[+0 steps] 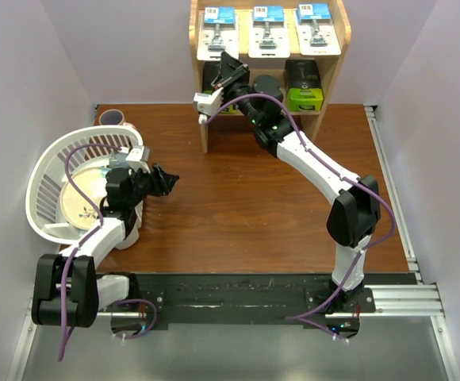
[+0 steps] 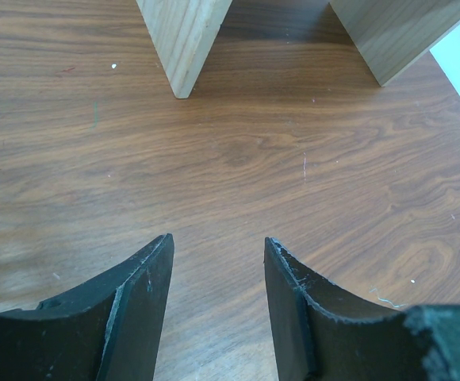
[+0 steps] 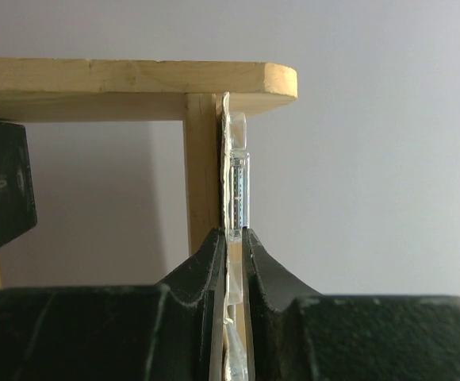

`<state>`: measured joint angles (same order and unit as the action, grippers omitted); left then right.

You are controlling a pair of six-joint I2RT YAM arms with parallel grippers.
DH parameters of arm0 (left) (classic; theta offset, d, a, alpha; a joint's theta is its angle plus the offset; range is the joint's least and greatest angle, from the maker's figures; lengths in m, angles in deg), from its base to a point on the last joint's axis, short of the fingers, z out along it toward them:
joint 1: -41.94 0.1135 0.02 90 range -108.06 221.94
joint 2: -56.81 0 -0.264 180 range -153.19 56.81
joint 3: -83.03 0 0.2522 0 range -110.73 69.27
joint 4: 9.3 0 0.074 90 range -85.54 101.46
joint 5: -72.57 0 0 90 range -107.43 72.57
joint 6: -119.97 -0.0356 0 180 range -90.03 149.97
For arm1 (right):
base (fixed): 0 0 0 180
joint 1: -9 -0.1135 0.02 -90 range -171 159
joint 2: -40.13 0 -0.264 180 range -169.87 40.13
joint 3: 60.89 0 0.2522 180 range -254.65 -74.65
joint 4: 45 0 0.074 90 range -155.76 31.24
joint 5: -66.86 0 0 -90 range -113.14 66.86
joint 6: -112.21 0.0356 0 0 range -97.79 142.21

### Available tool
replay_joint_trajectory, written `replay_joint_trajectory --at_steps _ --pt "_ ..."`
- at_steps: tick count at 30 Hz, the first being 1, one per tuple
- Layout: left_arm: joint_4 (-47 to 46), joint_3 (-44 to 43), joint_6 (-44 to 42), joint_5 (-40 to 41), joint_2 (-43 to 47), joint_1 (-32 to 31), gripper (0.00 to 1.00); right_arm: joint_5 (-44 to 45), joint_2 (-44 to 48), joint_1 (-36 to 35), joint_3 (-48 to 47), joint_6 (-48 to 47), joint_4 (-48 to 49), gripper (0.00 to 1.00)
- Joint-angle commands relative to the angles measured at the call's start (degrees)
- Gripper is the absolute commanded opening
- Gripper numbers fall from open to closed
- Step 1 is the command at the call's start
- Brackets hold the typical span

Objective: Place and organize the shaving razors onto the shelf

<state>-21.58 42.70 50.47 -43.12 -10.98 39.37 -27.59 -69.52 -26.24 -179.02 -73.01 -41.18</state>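
The wooden shelf (image 1: 335, 55) stands at the table's back. Three white-and-blue razor cards (image 1: 268, 32) lean side by side on its upper tier. A black box with a lime-green end (image 1: 304, 87) sits on the lower tier at the right, and a second black box (image 1: 211, 77) at the left is partly hidden by my right arm. My right gripper (image 1: 216, 94) is shut on a flat blister razor pack (image 1: 206, 103), seen edge-on in the right wrist view (image 3: 236, 175), beside the shelf's left side panel (image 3: 201, 175). My left gripper (image 1: 169, 181) is open and empty above the table.
A white plastic basket (image 1: 44, 171) holding a plate lies at the left, with a cup (image 1: 113, 117) behind it. The left wrist view shows my open left gripper (image 2: 218, 246) over brown tabletop (image 2: 238, 159), facing the shelf's side panels (image 2: 184, 40).
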Motion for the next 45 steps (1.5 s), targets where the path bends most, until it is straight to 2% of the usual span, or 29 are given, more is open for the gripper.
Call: replay_joint_trajectory --at_steps 1,10,13,16,18,22,23,26,30,34,35,37,38,39,40,45 --pt "-2.0 -1.7 -0.4 0.5 0.7 0.5 0.54 -1.7 -1.4 0.6 -3.8 -1.0 0.6 0.01" --pt "-2.2 -1.7 -0.5 0.5 0.5 0.5 0.54 -2.2 -2.1 1.2 -4.3 -1.2 1.6 0.0" --pt "-2.3 -1.7 -0.5 0.5 0.3 0.5 0.54 -2.2 -2.2 1.3 -3.8 -1.1 3.6 0.03" --pt "-2.4 -1.7 -0.4 0.4 0.1 0.5 0.54 -2.4 -1.8 1.3 -2.8 -0.8 6.0 0.15" --pt "-2.5 -1.7 -0.3 0.3 0.0 0.5 0.54 -2.7 -1.5 1.2 -1.9 -0.8 7.2 0.18" --pt "-2.8 -1.7 -0.2 0.1 0.0 0.5 0.54 -2.9 -0.6 1.3 -0.2 -0.7 9.5 0.32" --pt "-2.8 -1.6 -0.1 0.1 0.0 0.5 0.54 -3.2 -0.3 1.3 0.5 -0.7 10.3 0.38" --pt "-3.0 -1.6 -0.1 -0.1 0.0 0.5 0.54 -3.8 0.2 1.2 1.3 -0.1 11.9 0.49" --pt "-3.2 -1.5 0.1 0.0 -0.1 0.5 0.54 -4.2 0.7 1.2 2.2 0.3 12.8 0.53" --pt "-3.2 -1.4 0.2 0.0 0.0 0.5 0.54 -4.3 3.2 1.1 5.4 0.6 14.0 0.61" --pt "-3.2 -1.4 0.2 -0.1 0.1 0.5 0.54 -4.1 3.7 1.1 7.9 1.1 15.1 0.64" --pt "-3.2 -1.2 0.2 -0.2 0.0 0.5 0.54 -3.4 6.0 0.7 12.8 2.0 19.1 0.8" --pt "-3.2 -1.3 0.1 -0.4 0.1 0.5 0.53 -2.9 7.1 0.5 14.8 3.3 20.9 0.83" --pt "-3.0 -1.4 0.0 -0.5 0.2 0.5 0.53 -2.3 8.2 -0.1 16.9 3.7 22.4 0.95" --pt "-2.7 -1.6 -0.3 -0.5 0.3 0.4 0.53 -1.6 9.5 -0.7 22.1 4.4 25.0 0.99" --pt "-1.4 -2.8 -1.4 -1.2 1.9 -0.2 0.55 4.3 24.1 -5.9 39.1 11.4 26.5 0.99"
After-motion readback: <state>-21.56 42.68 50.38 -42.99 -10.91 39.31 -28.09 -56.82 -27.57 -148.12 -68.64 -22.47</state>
